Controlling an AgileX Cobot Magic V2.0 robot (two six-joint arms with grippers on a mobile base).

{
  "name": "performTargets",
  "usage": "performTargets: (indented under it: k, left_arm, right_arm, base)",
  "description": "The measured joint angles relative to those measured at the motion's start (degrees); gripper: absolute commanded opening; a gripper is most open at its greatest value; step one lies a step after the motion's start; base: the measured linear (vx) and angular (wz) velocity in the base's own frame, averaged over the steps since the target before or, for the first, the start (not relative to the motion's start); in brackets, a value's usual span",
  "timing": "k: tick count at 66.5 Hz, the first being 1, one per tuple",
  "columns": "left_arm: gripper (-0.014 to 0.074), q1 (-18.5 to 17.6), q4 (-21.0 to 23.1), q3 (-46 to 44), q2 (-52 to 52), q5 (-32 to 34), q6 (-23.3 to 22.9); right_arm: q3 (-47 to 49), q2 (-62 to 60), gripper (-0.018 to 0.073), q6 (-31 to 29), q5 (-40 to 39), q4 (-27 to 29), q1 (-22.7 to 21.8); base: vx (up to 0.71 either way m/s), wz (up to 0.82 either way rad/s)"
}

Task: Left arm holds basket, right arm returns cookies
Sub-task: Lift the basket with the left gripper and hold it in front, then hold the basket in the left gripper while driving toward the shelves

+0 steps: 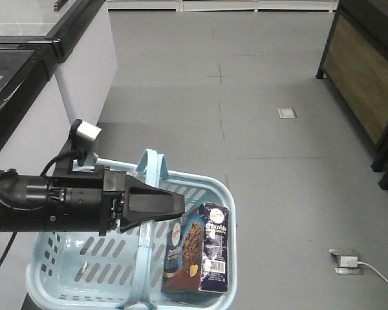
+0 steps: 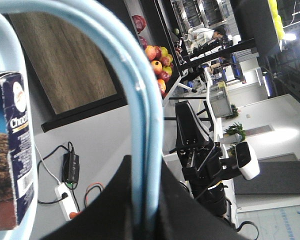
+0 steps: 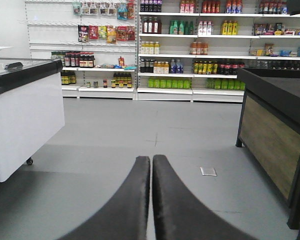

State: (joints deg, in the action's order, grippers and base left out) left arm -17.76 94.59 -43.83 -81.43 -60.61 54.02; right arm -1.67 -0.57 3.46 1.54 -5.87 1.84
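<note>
Right end effector (image 3: 151, 161) closed (shelves (image 3: 190, 47) beyond).

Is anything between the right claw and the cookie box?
Nothing visible covers the Chocofello box: the basket is open above it. The handle and left claw lie beside it. The right claw points elsewhere.

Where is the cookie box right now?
Front view: the cookie box stands on end inside the basket, at its right end, just right of the handle the left hand grips.

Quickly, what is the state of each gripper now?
Left gripper: closed on the basket handle.
Right gripper: closed, holding nothing.
</note>
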Motion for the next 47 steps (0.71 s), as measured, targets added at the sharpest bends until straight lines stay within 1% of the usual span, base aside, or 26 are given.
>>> performTargets:
  k: [47]
  left_arm:
    - [-0.0007,-0.1,0.0,-1.0,-0.1,0.1,-0.4]
  right_arm:
    - [0.0,0.0,-0.0008,0.0,0.0,0.0,0.0]
  base:
    - [0.00,0.00]
